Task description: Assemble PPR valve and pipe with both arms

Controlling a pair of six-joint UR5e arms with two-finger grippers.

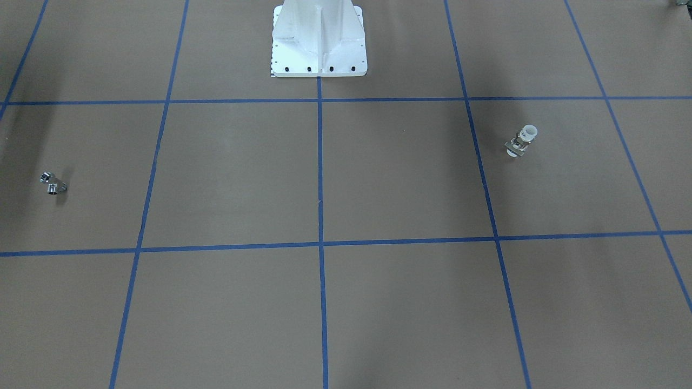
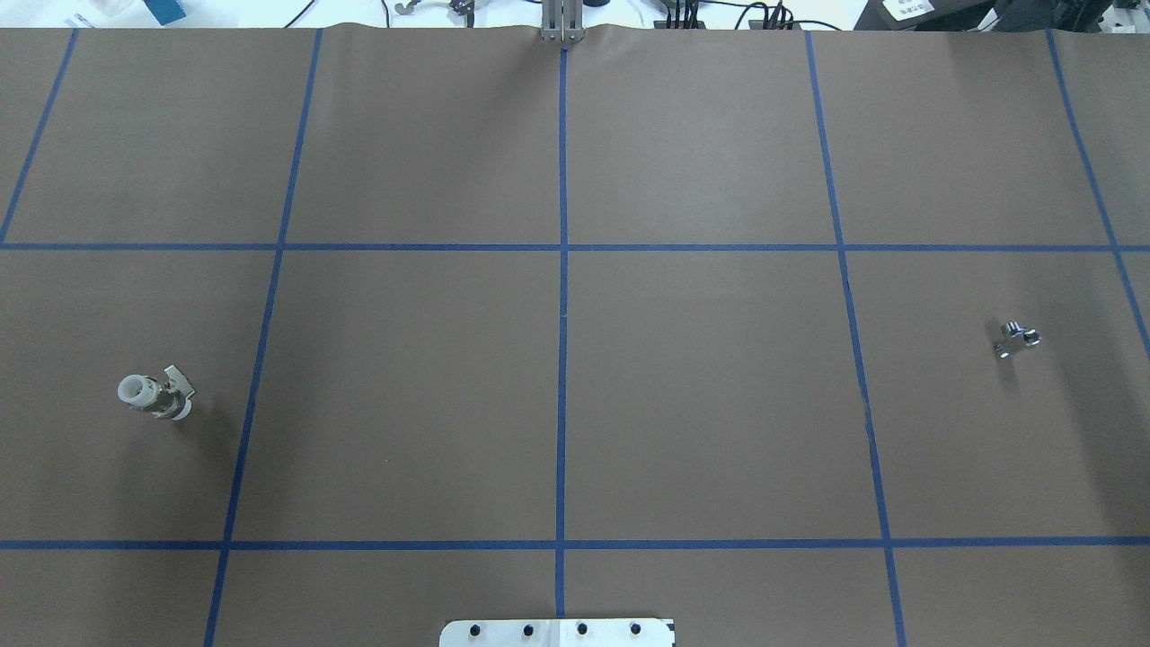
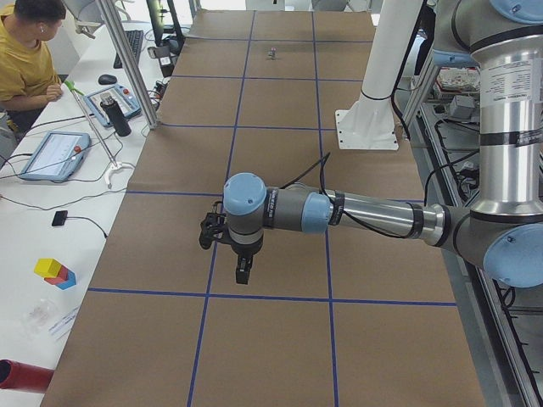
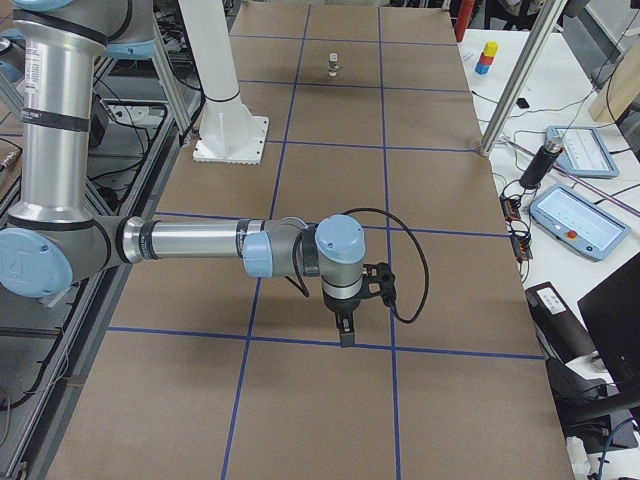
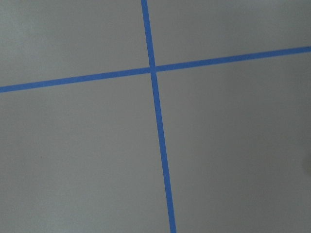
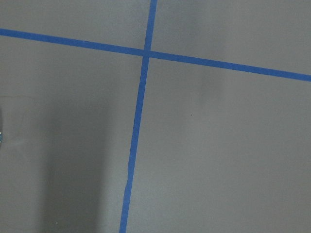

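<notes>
In the front view, the valve is sitting on the brown surface at the robot's left. The pipe is lying well apart at its right, and no tool is showing.

The overhead view is showing the same, with nothing touching valve or pipe.

From the left end, the left tool is hanging point-down above the surface, holding neither part. I cannot tell whether it is released or clenched.

From the right end, the right tool is hanging likewise, and its state is just as unclear.

Both wrist views are showing only blue tape lines.

The work looks to be just starting, at the approach step. Next, the left tool should be heading for the valve and the right for the pipe, each spread and centring carefully on its small piece.
</notes>
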